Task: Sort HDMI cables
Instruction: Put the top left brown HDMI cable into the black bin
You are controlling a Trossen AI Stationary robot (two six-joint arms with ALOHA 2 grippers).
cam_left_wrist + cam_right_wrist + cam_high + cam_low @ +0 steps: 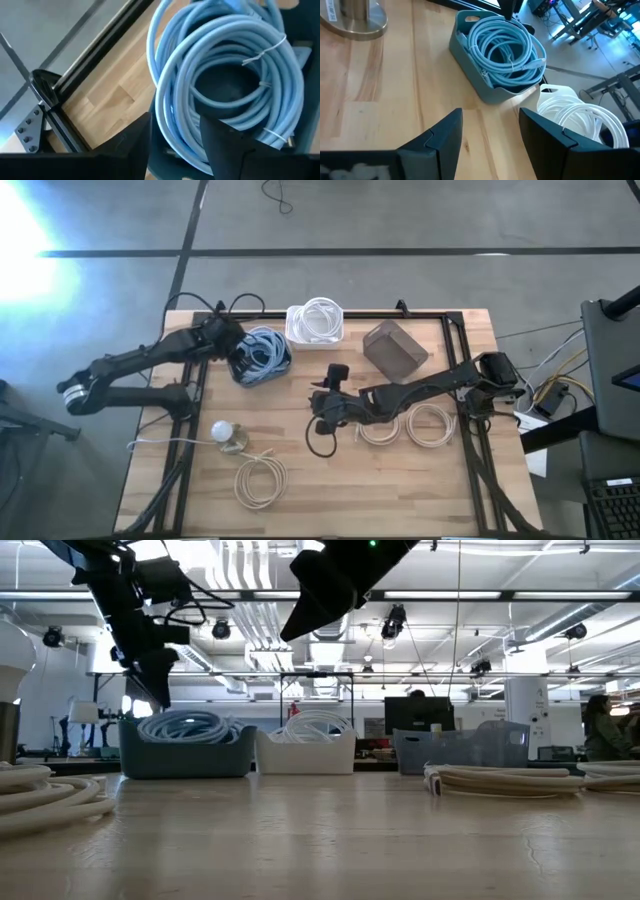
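the sorting looks more than half done, as i judge it. the light blue cables [264, 352] lie coiled in the dark blue bin [247, 372] at the far left of the counter [420, 480], and the white cables [320, 318] lie in the white bin [297, 332] just right of it. the grey bin [393, 348], further right, seems to hold no cable, but its inside is not clear to see.

the beige cables are not sorted: two coils [410, 423] lie on the counter at the right, under the right arm, and one coil [260, 480] lies near the front left edge. a white bulb-like object [224, 432] on a metal foot stands near that coil.

the left gripper [175, 145] hangs over the dark blue bin with its fingers apart, one finger inside the ring of a blue coil; it holds nothing firmly. the right gripper [487, 137] is at the middle of the counter, partly open and empty.

what is left, i think, is to bring the three beige coils to the grey bin.
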